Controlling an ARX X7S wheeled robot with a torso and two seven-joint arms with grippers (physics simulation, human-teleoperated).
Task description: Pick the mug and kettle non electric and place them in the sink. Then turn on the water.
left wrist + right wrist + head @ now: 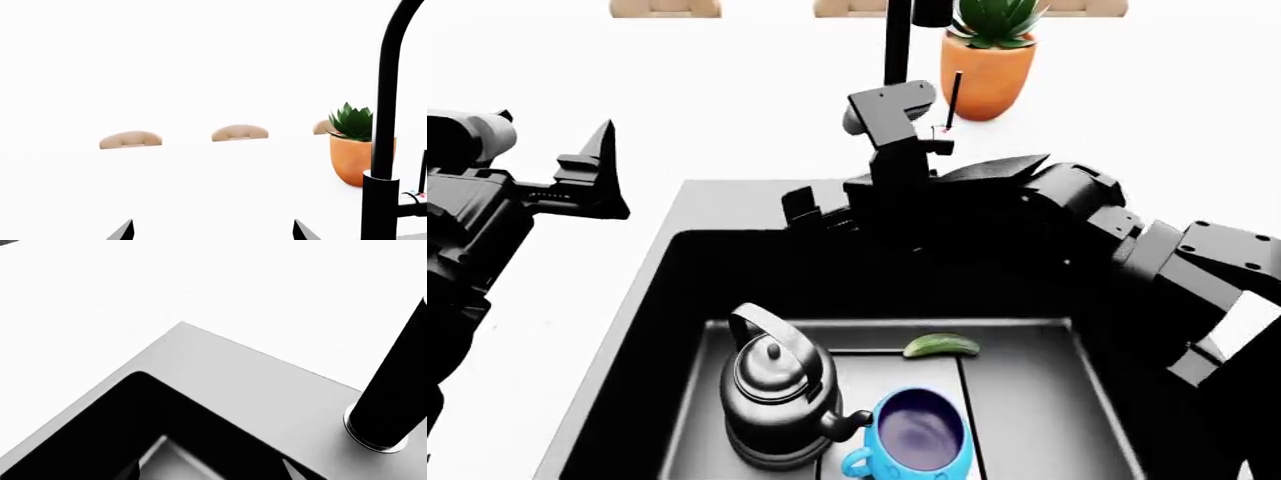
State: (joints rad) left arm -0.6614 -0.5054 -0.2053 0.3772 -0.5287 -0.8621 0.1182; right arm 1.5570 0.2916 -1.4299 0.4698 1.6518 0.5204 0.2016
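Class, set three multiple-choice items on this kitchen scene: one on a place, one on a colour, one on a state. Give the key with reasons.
1. Where is the kettle?
A. on the countertop
B. in the sink
C. held by the left gripper

2. What colour is the mug?
A. orange
B. green
C. blue

3. How does the left gripper stand?
A. open, holding nothing
B. shut on the mug
C. shut on the faucet lever

Key: 1 B, the kettle stands on the basin floor. 2 C, its body is bright blue. 3 A, the left wrist view shows its fingers apart over bare countertop.
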